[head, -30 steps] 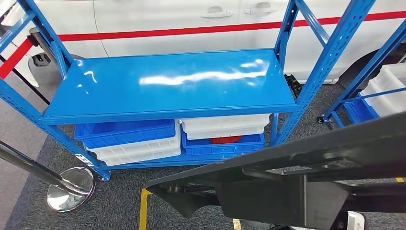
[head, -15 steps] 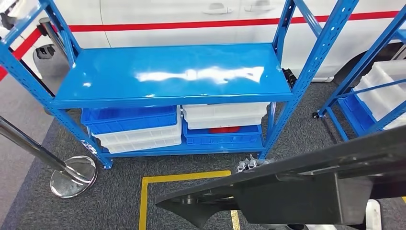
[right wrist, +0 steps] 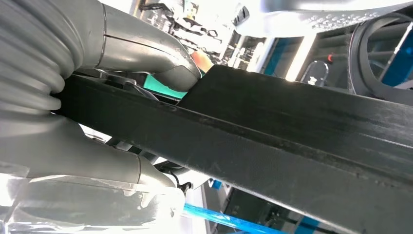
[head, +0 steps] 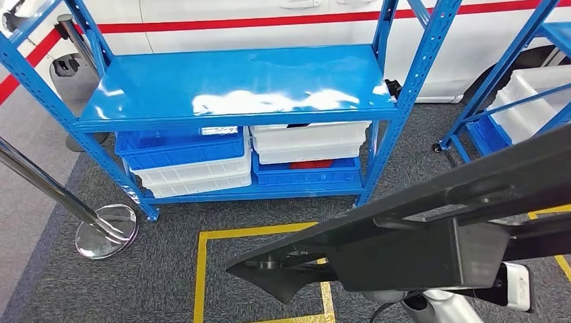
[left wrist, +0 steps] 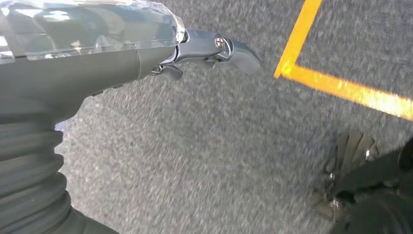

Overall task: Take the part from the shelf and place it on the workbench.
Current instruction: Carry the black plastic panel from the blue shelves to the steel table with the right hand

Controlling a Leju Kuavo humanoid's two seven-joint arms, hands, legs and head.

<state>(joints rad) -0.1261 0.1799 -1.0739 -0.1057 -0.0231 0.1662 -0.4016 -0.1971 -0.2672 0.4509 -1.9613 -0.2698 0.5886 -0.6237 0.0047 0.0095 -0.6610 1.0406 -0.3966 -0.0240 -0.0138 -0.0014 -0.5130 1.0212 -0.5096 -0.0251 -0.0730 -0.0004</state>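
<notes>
Over grey carpet, right hand grips long matte-black angular part; left hand w/ fingers apart, holding nothing.

Black part cut off at right edge; right hand mostly hidden behind it

White car and a red barrier belt stand behind the rack. Chrome post base sits on grey carpet left of the rack; yellow floor tape lies before it.
</notes>
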